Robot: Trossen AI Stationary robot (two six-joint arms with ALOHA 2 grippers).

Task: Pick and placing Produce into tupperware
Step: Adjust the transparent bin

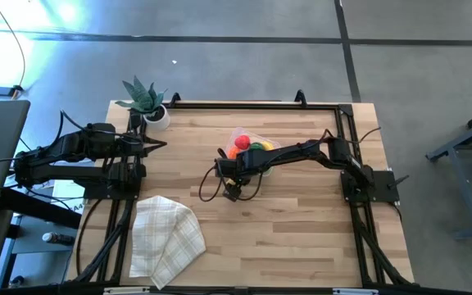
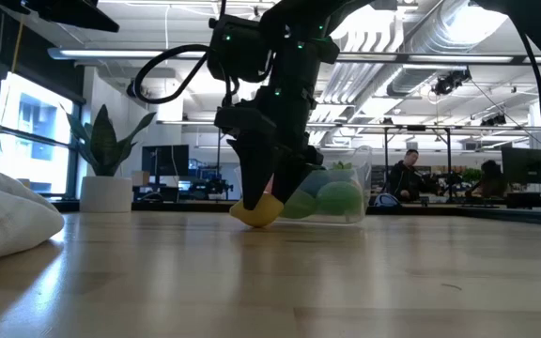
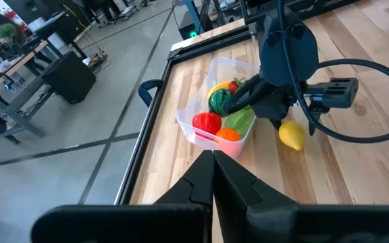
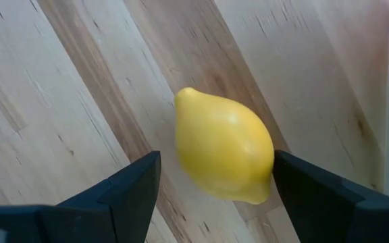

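A yellow lemon [image 4: 225, 152] lies on its side on the wooden table, just in front of the clear tupperware [image 3: 196, 133]. The tupperware holds a red piece [image 3: 206, 123], a green one [image 3: 220, 101], an orange one [image 3: 229, 134] and a yellow one [image 3: 216, 88]. My right gripper [image 4: 218, 165] points steeply down over the lemon [image 2: 255, 213], open, with one finger on each side of it. My left gripper [image 1: 161, 145] waits shut at the table's left side, raised above the table. My right gripper comes at the lemon from above with its fingers on either side of it. One finger [image 4: 296, 179] stands right at the lemon's flank [image 4: 269, 158]; I cannot tell whether it touches. The other finger [image 4: 140, 179] is a small gap away. The lemon rests on the table.
A potted plant [image 1: 146, 100] stands at the far left corner. A checked folded cloth [image 1: 164, 238] lies near the front left. A black frame rail [image 1: 252, 105] runs along the table's edges. People [image 2: 407, 174] sit in the room behind the table.
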